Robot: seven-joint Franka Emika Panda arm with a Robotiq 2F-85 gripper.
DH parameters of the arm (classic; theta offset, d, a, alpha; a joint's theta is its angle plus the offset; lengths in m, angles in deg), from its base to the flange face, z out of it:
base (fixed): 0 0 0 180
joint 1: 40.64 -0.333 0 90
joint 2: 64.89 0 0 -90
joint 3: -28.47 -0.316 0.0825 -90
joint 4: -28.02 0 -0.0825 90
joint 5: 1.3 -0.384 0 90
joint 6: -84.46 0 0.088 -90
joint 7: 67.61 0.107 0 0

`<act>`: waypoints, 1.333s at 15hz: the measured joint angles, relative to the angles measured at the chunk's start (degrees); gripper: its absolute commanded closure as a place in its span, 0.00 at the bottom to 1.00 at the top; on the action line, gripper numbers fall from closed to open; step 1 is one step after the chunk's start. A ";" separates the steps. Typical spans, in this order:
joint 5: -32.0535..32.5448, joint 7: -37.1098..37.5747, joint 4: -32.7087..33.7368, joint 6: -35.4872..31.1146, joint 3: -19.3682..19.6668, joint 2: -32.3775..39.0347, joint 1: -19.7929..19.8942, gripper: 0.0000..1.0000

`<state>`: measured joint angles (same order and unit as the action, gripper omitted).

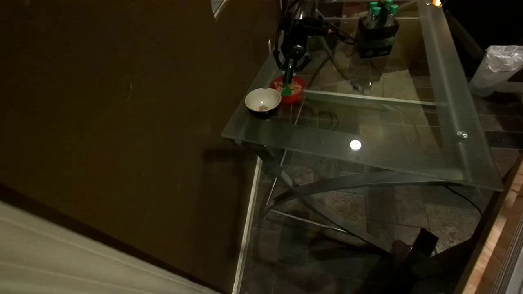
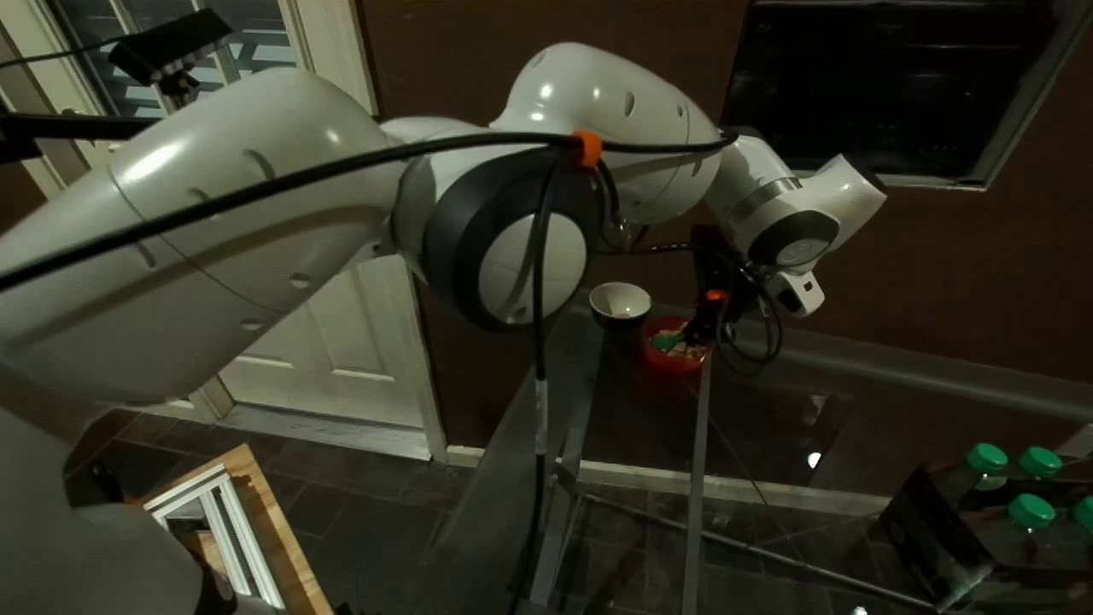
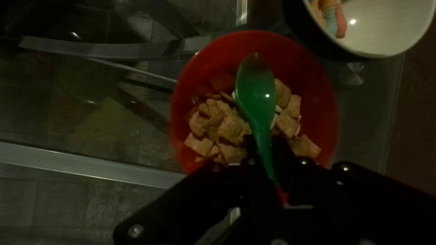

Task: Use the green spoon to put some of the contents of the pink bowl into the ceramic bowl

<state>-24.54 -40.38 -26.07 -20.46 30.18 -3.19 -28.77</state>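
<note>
Two fingers [image 3: 251, 149] clamp the handle of the green spoon [image 3: 255, 88] from either side, with its oval head left free beyond their tips. Gripping it there presumably lets the head dig in without the fingers having to follow. The spoon reaches over the inside of the pink bowl [image 3: 318, 102], head towards the rim farthest from the fingers; whether it touches what lies underneath, I can't tell. It looks smooth and glossy, plain green with a bright glint, and its tip is darker, as if the bowl's colour shows through. No piece sits on the face in sight, so the scooping probably remains to be done.

The pink bowl, closer to red in this dim light, holds tan, squarish pieces [image 3: 224, 126], mostly in the half nearer the fingers, leaving much of its wall bare. Just beside it stands the ceramic bowl [image 3: 388, 30], pale inside and dark outside, with some ridged coloured pieces [image 3: 335, 20] at one side, unlike the tan ones. Having the two so close likely keeps the carry short and spills few. In both exterior views they share the glass worktop [image 1: 408, 151], next to the brown wall [image 1: 163, 122] and well apart from the bottle carrier [image 1: 374, 43].
</note>
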 measured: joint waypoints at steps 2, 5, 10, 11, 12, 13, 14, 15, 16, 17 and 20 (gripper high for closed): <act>0.00 0.06 0.24 0.00 0.12 0.00 -0.14 0.94; 0.01 0.41 0.39 -0.04 0.57 -0.61 -0.78 0.94; 2.41 2.35 0.35 -0.61 3.23 -2.92 -3.25 0.95; 3.37 2.88 0.27 -0.91 4.15 -3.36 -3.98 0.95; 4.26 3.31 0.21 -1.26 5.03 -3.68 -4.69 0.95; 5.19 3.76 0.16 -1.70 5.91 -3.92 -5.40 0.95; 6.08 4.17 0.14 -2.20 6.73 -4.05 -6.12 0.95; 6.90 4.54 0.07 -2.86 7.57 -4.13 -6.88 0.95; 7.74 4.86 -0.19 -4.04 8.40 -4.21 -7.73 0.95; 8.46 5.19 -0.74 -5.67 9.24 -4.37 -8.67 0.95; 10.29 7.05 -3.61 -11.50 11.85 -5.29 -11.91 0.95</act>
<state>-14.26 -33.33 -29.67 -31.95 42.03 -8.48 -40.68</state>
